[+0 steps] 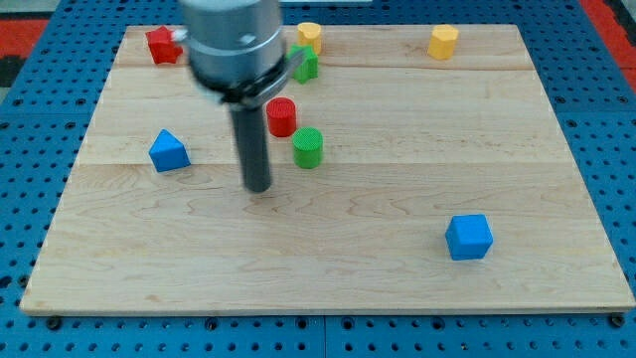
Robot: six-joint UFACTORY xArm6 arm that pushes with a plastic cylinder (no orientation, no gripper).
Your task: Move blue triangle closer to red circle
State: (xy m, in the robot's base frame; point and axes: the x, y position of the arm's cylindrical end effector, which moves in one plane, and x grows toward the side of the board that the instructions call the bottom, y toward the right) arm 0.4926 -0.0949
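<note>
The blue triangle (pixel 169 151) lies on the wooden board at the view's left. The red circle (pixel 281 116), a short red cylinder, stands near the board's middle, toward the view's top. My tip (pixel 258 186) rests on the board between them, to the right of the blue triangle and just below-left of the red circle, touching neither. The arm's grey body hides part of the board's top.
A green cylinder (pixel 308 147) stands right next to the red circle. A green block (pixel 305 64), a yellow block (pixel 309 35) and a red block (pixel 162 45) lie along the top edge, another yellow block (pixel 443 42) at top right. A blue cube (pixel 468 237) sits at lower right.
</note>
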